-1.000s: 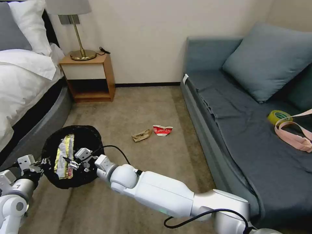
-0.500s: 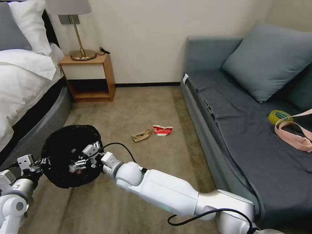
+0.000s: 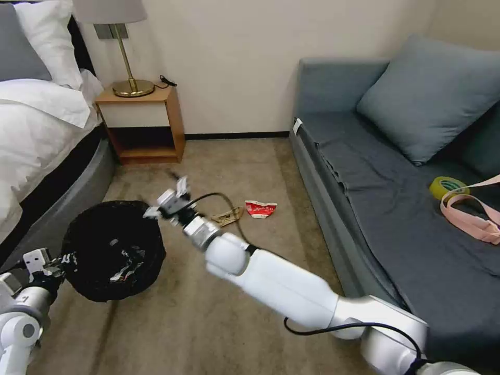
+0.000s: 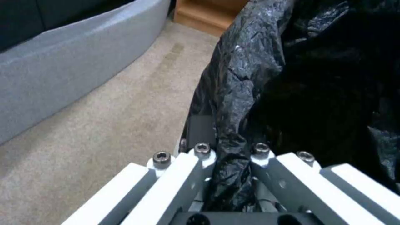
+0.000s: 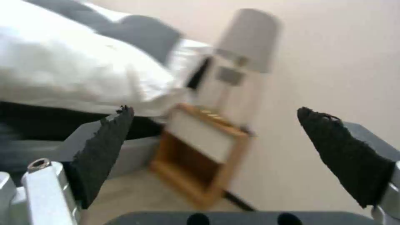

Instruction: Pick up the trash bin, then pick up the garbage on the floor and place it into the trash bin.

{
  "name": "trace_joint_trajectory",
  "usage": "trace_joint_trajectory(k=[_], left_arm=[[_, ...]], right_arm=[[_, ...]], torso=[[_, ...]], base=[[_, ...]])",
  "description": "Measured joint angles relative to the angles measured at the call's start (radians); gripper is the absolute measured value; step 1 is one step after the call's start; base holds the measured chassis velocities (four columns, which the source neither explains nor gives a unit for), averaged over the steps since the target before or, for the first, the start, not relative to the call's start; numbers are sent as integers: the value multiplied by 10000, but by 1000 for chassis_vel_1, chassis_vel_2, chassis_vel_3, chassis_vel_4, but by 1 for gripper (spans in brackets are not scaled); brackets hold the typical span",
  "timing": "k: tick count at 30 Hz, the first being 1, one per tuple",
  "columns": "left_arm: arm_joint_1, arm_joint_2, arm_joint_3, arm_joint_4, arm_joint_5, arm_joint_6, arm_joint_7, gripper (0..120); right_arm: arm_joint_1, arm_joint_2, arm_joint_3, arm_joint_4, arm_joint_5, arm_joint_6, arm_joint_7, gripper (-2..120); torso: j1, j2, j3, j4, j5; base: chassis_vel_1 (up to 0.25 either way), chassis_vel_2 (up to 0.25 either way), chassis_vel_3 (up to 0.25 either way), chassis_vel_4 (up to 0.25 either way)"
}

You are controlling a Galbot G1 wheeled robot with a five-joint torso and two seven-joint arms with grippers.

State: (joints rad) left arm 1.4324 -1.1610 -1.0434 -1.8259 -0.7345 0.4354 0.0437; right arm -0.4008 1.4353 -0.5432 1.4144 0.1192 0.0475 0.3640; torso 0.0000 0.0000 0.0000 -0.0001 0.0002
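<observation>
Two scraps beyond right tool

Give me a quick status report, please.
Left hand clamped on trash bin rim. Right hand open, empty, above floor. Brown paper, carton unobstructed.

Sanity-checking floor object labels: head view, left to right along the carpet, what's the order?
left tool pinching the rim → trash bin → right tool, open, past the bin → crumpled brown paper → red-and-white carton → sofa.
</observation>
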Motion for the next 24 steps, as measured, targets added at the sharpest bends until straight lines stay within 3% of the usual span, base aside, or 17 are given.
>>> trace_joint_trajectory(k=[5, 11, 13, 14, 16, 18, 20, 22, 24], left_arm=[[-23, -2, 2, 13, 68, -8, 1, 2], [-44, 2, -32, 96, 86, -45, 21, 2], [-52, 7, -31, 119, 96, -46, 30, 2], [-52, 7, -31, 119, 96, -46, 30, 2], [-88, 11, 2, 138, 128, -46, 28, 2], [-110, 11, 28, 142, 146, -46, 29, 2], [-179, -16, 125, 153, 212, -46, 31, 2], [-194, -27, 149, 153, 232, -47, 29, 2], [-243, -82, 239, 153, 325, -46, 13, 2]], right_arm=[[0, -501, 1064, 262, -35, -582, 505, 100], [-249, -1500, 2485, 1068, 991, -1722, 812, 100], [-504, -2237, 3061, 1731, 1580, -2264, 805, 100], [-504, -2237, 3061, 1731, 1580, -2264, 805, 100], [-864, -3350, 3550, 2622, 2471, -3018, 794, 100], [-1030, -3737, 3749, 2967, 2799, -3295, 797, 100], [-1774, -4608, 4562, 3987, 3397, -3896, 844, 100], [-1982, -4739, 4791, 4183, 3480, -4004, 865, 100], [-3109, -5097, 5908, 4987, 3654, -4322, 1002, 100]], torso=[[0, 0, 0, 1, 1], [0, 0, 0, 1, 0], [0, 0, 0, 5, 2], [0, 0, 0, 5, 2], [0, 0, 0, 1, 3], [0, 0, 0, -2, 2], [0, 0, 0, -7, 1], [0, 0, 0, -7, 3], [0, 1, -1, 5, 0]], base=[[0, 0, 0, 0], [0, 0, 0, 0], [0, 0, 0, 0], [0, 0, 0, 0], [0, 0, 0, 0], [0, 0, 0, 0], [0, 0, 0, 0], [0, 0, 0, 0], [0, 0, 0, 0]])
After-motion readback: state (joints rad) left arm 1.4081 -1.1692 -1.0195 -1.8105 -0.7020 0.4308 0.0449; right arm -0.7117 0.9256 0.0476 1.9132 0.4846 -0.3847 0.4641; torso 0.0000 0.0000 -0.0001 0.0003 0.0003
